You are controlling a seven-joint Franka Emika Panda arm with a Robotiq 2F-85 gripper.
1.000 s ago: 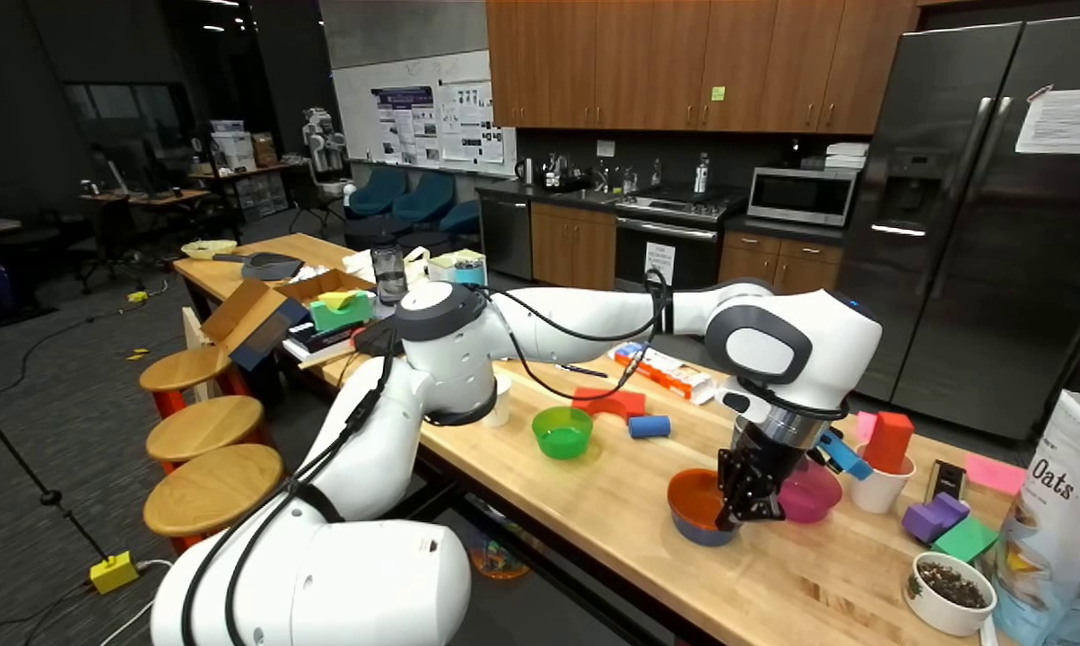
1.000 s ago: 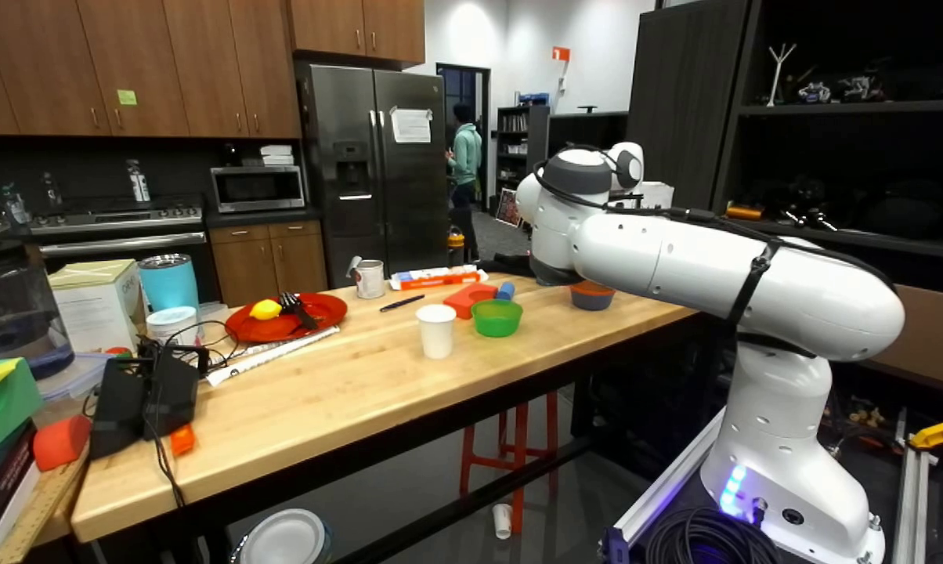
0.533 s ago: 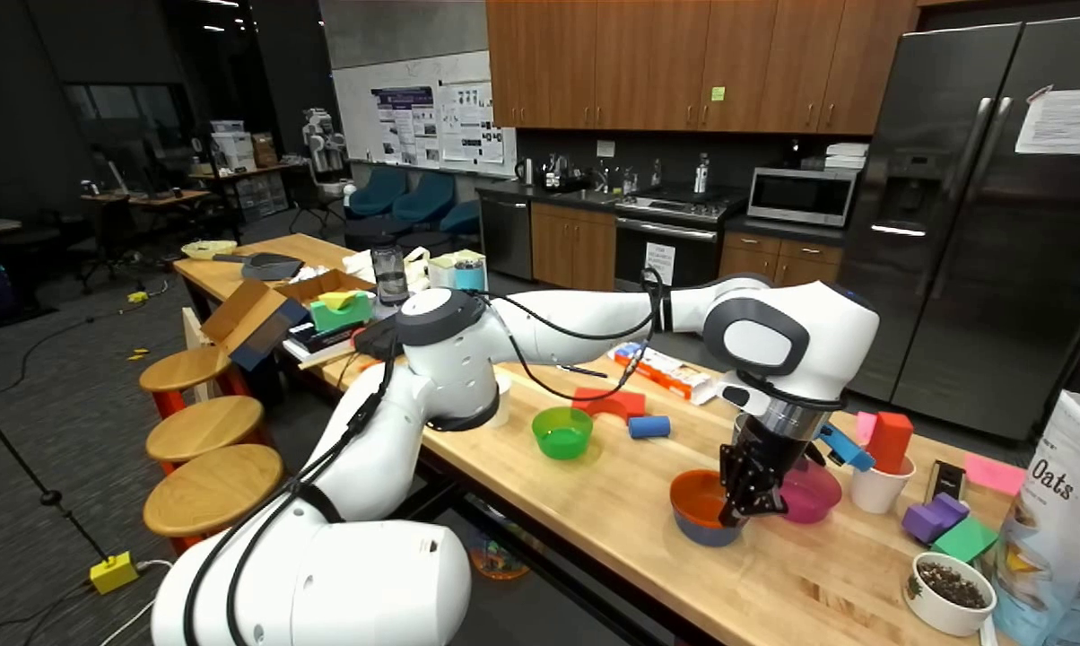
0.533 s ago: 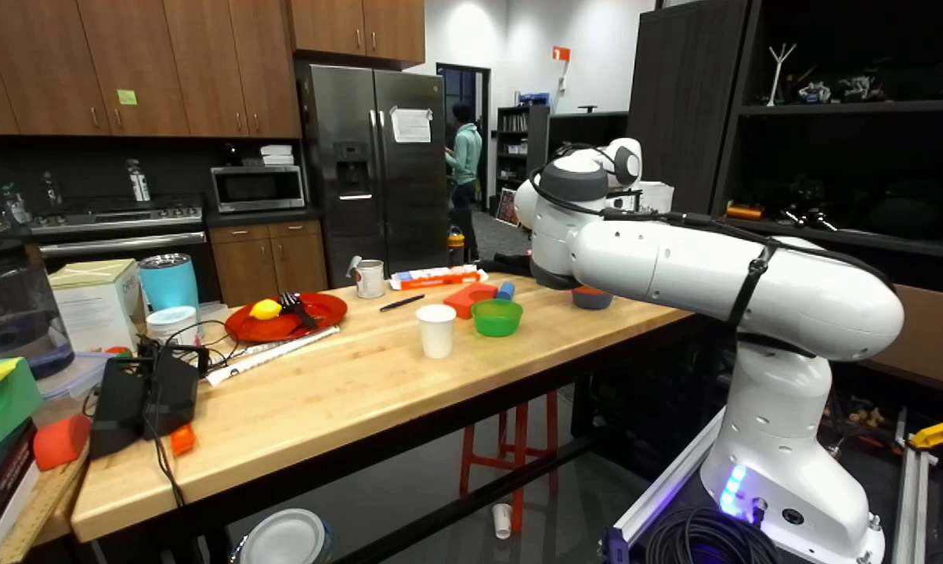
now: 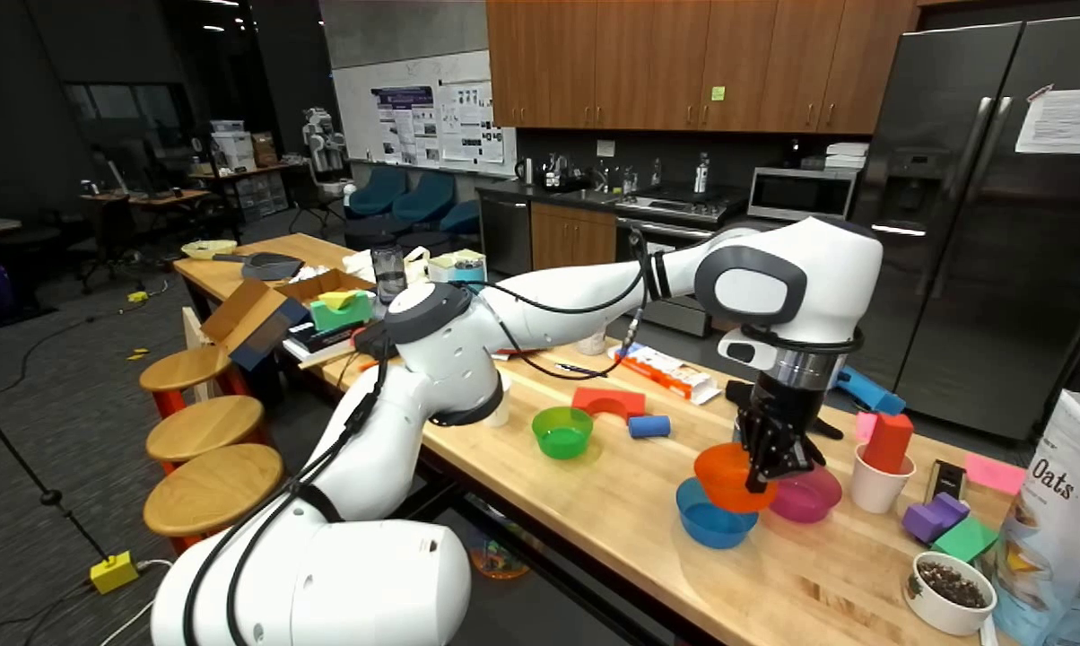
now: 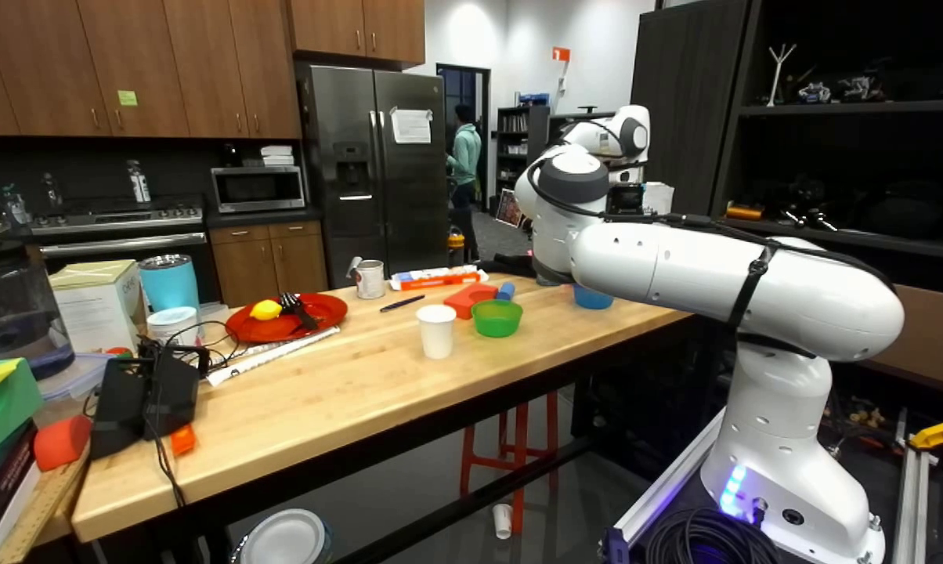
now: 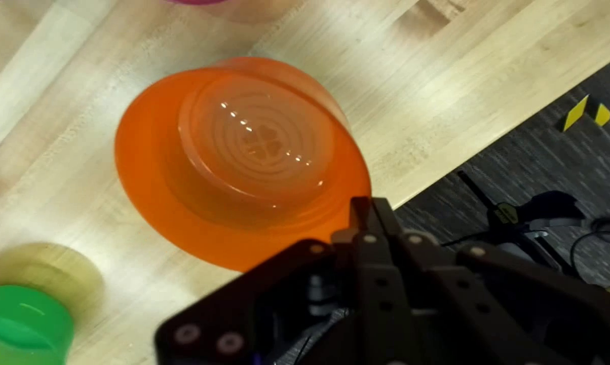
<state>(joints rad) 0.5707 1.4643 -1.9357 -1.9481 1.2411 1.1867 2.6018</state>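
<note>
My gripper (image 5: 757, 486) is shut on the rim of an orange bowl (image 5: 721, 468) and holds it tilted above the table. In the wrist view the closed fingertips (image 7: 371, 204) pinch the orange bowl's edge (image 7: 155, 177); its inside shows no contents. A blue bowl (image 5: 712, 528) stands on the table just below and beside the orange bowl; it also shows in an exterior view (image 6: 593, 298), where the arm hides the fingers and the orange bowl. A pink bowl (image 5: 811, 495) stands close behind the gripper. A green bowl (image 5: 562, 440) stands farther off; the wrist view shows it too (image 7: 24, 324).
A red arch block (image 5: 614, 403) and a blue cylinder (image 5: 649, 427) lie near the green bowl. A cup with a red block (image 5: 879, 489), a white bowl of dark bits (image 5: 918, 603) and an oats bag (image 5: 1047, 538) stand on the right. A white cup (image 6: 436, 333) stands upright.
My gripper has risen and lifted the orange bowl up out of the blue bowl, where it sat nested before. The blue bowl stays on the table, its inside now exposed.
</note>
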